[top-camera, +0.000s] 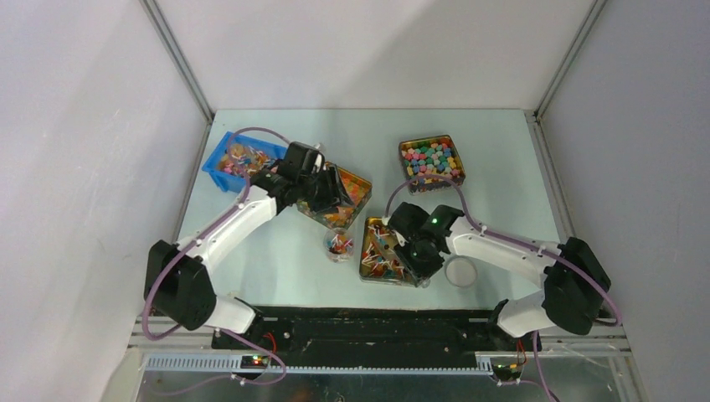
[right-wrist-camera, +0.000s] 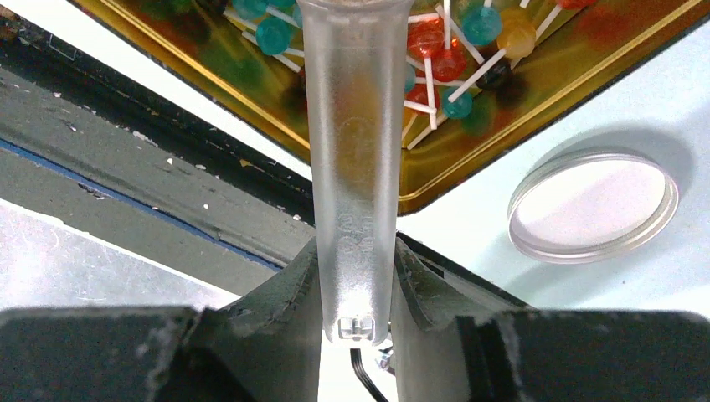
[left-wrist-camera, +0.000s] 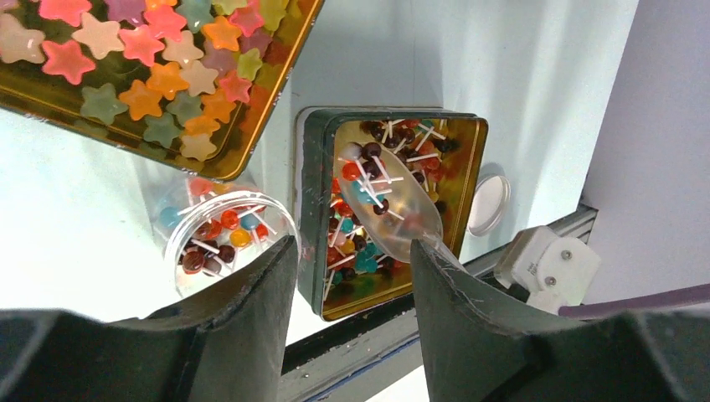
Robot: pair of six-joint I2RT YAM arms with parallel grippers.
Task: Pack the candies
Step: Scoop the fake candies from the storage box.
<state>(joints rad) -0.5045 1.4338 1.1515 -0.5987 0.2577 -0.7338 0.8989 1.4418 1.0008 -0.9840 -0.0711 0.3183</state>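
Left wrist view: the jar (left-wrist-camera: 228,243) on the bench (left-wrist-camera: 536,75) already holds a shallow layer of candies (left-wrist-camera: 219,230), so packing is begun but, by my judgement, well short of done. Most candies lie in the tin (left-wrist-camera: 306,209) just beside it. The right hand (right-wrist-camera: 356,251) is clamped on the handle of a clear spoon (left-wrist-camera: 393,213), whose bowl carries a few candies over the tin, probably the next load for the jar. The left hand (left-wrist-camera: 352,247) hangs wide and empty, apart from the jar. The lid (left-wrist-camera: 490,203) lies on the bench beside the tin, not yet fitted.
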